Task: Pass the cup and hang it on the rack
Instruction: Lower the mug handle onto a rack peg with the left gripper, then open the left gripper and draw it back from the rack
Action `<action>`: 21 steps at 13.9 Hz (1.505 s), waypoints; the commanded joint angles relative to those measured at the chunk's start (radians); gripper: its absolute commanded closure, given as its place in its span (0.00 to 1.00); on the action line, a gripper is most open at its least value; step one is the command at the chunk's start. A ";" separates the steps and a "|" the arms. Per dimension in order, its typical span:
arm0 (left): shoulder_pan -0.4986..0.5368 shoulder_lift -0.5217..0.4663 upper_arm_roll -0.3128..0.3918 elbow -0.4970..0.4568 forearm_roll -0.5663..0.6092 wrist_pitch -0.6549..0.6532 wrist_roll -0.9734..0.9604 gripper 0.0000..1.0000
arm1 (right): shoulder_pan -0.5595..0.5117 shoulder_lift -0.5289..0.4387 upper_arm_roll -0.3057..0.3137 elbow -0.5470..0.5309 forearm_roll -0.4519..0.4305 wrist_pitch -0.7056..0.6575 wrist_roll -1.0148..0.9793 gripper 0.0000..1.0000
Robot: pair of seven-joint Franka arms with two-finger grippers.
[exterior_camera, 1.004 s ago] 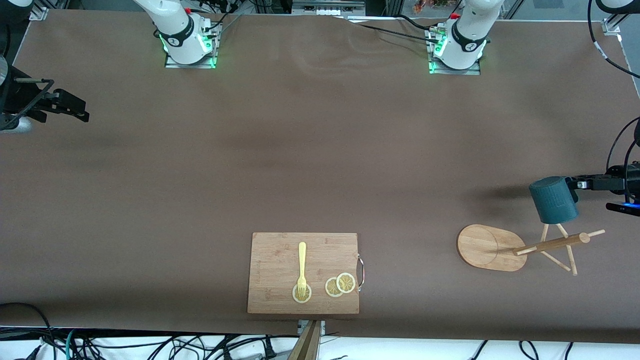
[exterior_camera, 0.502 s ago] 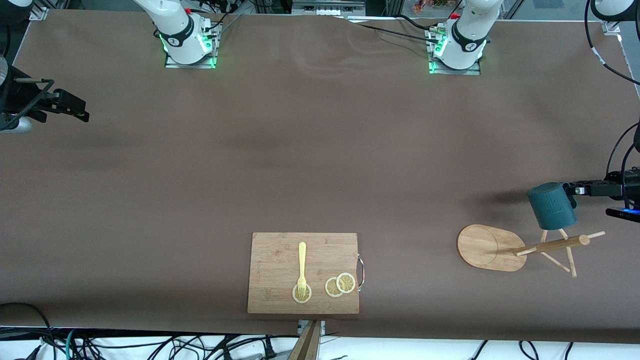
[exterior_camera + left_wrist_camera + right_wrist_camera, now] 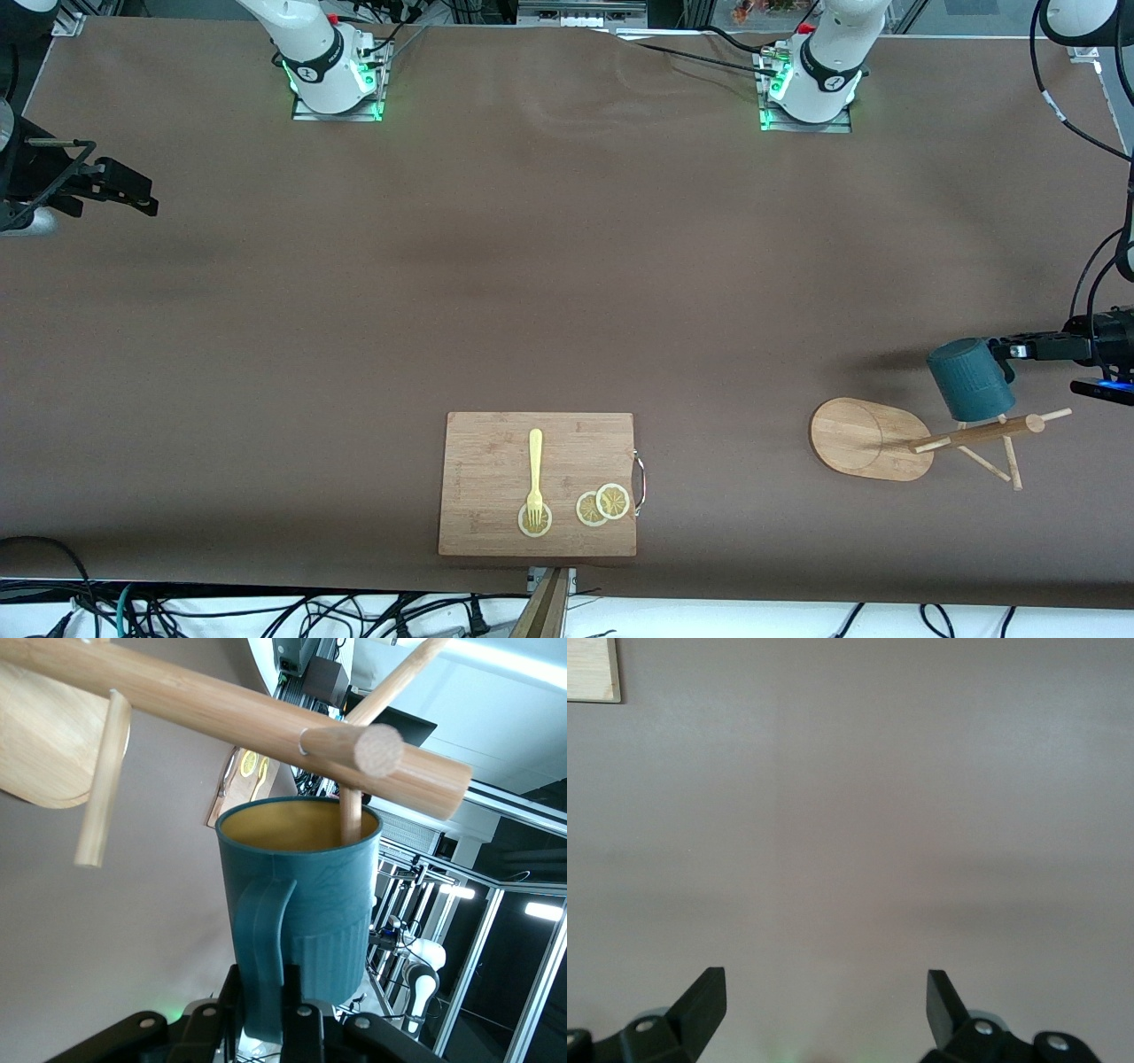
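The dark teal cup (image 3: 967,381) is on its side at the rack, against the top of its pole (image 3: 974,434). My left gripper (image 3: 1010,350) is shut on the cup's handle. The bamboo rack stands on its oval base (image 3: 855,439) at the left arm's end of the table. In the left wrist view my left gripper (image 3: 266,997) pinches the handle, and one thin peg (image 3: 352,815) reaches into the yellow-ochre mouth of the cup (image 3: 319,895) under the pole (image 3: 221,713). My right gripper (image 3: 133,193) waits open and empty over the right arm's end of the table, and its own view shows the open jaws (image 3: 824,992).
A rectangular bamboo cutting board (image 3: 487,461) with a metal handle lies near the table's front edge, with a yellow fork (image 3: 534,470) and lemon slices (image 3: 602,505) on it. A corner of the board (image 3: 592,669) shows in the right wrist view.
My left gripper has carried the cup down and toward the rack's pole, so the cup now sits closer to the pegs. The right arm has not moved.
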 commanded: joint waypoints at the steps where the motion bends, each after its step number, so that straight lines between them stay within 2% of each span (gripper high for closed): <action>1: -0.024 0.020 0.019 0.048 0.023 -0.001 0.017 0.88 | -0.007 -0.002 0.007 0.012 0.003 -0.017 0.014 0.00; 2: -0.024 0.021 0.017 0.048 0.018 0.004 0.018 0.24 | -0.007 -0.002 0.007 0.014 0.003 -0.017 0.014 0.00; 3: -0.025 0.021 0.017 0.051 0.018 0.017 0.049 0.00 | -0.006 -0.002 0.007 0.012 0.003 -0.017 0.014 0.00; 10: -0.016 0.008 0.022 0.048 0.026 0.010 0.073 0.00 | -0.006 -0.002 0.007 0.012 0.003 -0.017 0.014 0.00; 12: -0.013 -0.018 0.062 0.045 0.034 -0.034 0.075 0.00 | -0.007 -0.002 0.007 0.014 0.003 -0.017 0.014 0.00; 17: -0.013 -0.219 0.073 0.037 0.236 -0.119 0.124 0.00 | -0.006 -0.002 0.007 0.014 0.003 -0.017 0.014 0.00; 19: -0.015 -0.316 0.071 -0.004 0.290 -0.127 0.124 0.00 | -0.006 -0.002 0.007 0.014 0.003 -0.017 0.014 0.00; 21: -0.015 -0.461 0.073 -0.096 0.334 -0.128 0.124 0.00 | -0.007 -0.002 0.007 0.012 0.003 -0.017 0.014 0.00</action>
